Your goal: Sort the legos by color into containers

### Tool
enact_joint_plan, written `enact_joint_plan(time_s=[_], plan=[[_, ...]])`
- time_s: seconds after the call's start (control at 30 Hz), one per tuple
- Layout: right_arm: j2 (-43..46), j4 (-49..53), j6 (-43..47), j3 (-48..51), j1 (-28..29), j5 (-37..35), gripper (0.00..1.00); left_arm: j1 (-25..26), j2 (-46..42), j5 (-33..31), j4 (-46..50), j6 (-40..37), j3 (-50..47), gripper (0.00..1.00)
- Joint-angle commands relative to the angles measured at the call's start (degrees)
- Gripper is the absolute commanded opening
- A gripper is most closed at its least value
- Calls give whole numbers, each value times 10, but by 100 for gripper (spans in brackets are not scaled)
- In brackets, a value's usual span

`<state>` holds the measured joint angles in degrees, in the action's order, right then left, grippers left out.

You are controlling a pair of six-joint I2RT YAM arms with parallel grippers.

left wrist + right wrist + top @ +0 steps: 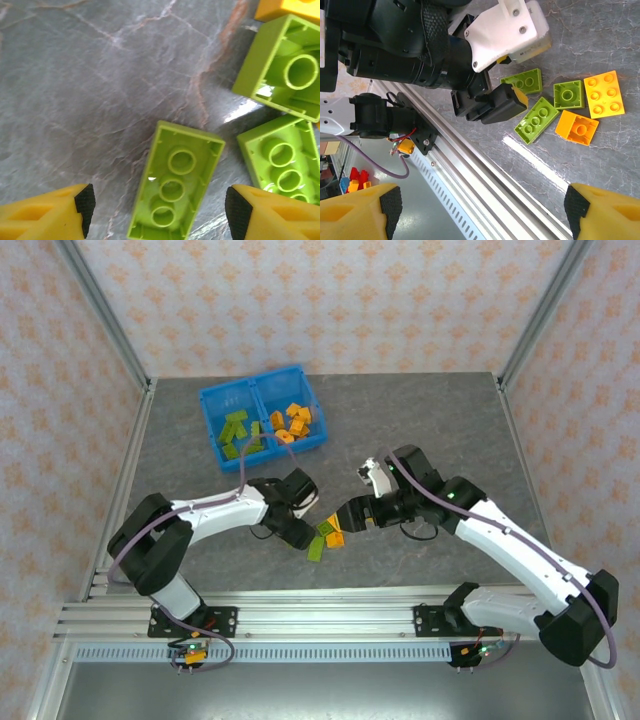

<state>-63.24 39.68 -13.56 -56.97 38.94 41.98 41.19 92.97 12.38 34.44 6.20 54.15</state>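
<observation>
My left gripper (159,207) is open, low over the table, with an upside-down olive-green lego (175,182) lying between its fingers, untouched. Two more green legos (285,65) lie just beyond to the right, and an orange one (287,7) shows at the top edge. From above, this small loose pile (326,537) sits between my left gripper (303,537) and my right gripper (350,517). My right gripper (482,210) is open and holds nothing, with the pile's green legos (536,120) and orange legos (604,94) ahead of it. The blue bin (262,420) holds green legos on the left and orange on the right.
The aluminium rail (330,620) runs along the table's near edge, close on the near side of the pile. The left arm's black wrist (420,55) crowds the space beside the right gripper. Open grey tabletop (430,420) lies to the right of the bin.
</observation>
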Motion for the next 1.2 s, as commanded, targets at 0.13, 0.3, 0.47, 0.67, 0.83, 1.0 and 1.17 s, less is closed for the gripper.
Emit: enact_joint_plan(time_s=[0.13,0.3,0.47,0.67,0.83,1.0,1.17], plan=[[0,8,-11,-3,-1,-24,86,8,34,32,-50,16,-21,52],[-4,10,-13,-3,-1,-28,86,10,38,25,-60,23,-31,32],[-7,9,-13,-7,-1,-18,85,10,-1,-5,-64,30,-38,33],[2,2,-15,-11,-1,-31,85,-24,-97,-102,-30,34,-3,33],[5,-7,-16,-10,-1,-39,85,-128,-150,-147,-50,24,30,33],[4,-14,-19,-10,-1,-42,85,-246,-112,-172,-84,42,101,33],[12,-16,-22,-7,-1,-49,85,-312,8,-191,-112,52,213,33]])
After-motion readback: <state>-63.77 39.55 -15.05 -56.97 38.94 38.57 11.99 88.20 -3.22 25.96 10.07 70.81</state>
